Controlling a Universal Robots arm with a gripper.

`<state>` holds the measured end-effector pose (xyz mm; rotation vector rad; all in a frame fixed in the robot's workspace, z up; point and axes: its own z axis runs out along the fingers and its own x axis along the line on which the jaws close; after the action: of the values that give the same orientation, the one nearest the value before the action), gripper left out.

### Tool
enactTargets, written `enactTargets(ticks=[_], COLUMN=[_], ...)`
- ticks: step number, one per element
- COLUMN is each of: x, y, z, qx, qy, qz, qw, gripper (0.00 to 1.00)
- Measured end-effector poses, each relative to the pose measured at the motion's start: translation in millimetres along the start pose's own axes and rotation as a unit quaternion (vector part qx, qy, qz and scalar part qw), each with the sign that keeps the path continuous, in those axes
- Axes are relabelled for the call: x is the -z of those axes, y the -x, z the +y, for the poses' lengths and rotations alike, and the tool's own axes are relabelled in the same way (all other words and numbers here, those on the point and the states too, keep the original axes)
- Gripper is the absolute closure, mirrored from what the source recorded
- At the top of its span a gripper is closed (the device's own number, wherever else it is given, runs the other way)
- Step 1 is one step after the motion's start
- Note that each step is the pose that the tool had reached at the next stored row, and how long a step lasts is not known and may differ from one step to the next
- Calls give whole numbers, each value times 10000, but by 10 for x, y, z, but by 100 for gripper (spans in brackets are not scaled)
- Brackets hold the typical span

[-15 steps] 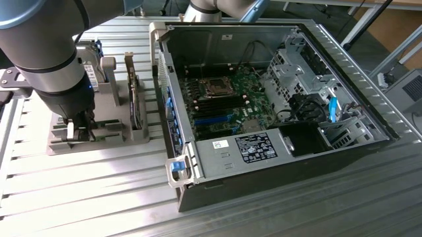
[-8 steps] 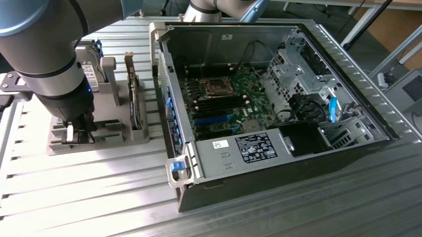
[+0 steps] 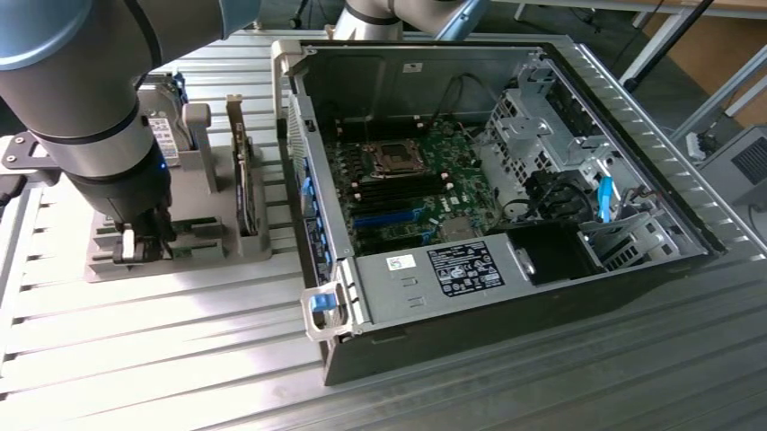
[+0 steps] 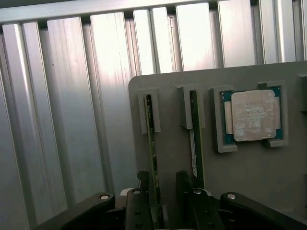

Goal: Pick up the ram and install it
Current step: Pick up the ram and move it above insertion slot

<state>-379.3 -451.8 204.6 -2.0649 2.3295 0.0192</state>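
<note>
The pincer, jaws apart astride the ram, should centre itself and close squarely, clear of the twin stick.

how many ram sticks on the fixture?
2. The ram stands on edge inside the open claw; its twin in the next slot, beside the CPU. More may sit off-frame.

Open PC case on slatted metal table; processor chip seated in grey fixture plate.
</note>
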Motion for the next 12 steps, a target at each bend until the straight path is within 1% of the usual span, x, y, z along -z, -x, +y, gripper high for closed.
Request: enactTargets(ticks=[1, 2, 3, 12], x=[0, 0, 0, 1], y=[0, 0, 0, 0], z=[0, 0, 0, 0], qx=[0, 0, 0, 0], qy=[0, 0, 0, -1], qz=[1, -1, 0, -1], qw=[10000, 10000, 10000, 10000], gripper=[73, 85, 87, 87])
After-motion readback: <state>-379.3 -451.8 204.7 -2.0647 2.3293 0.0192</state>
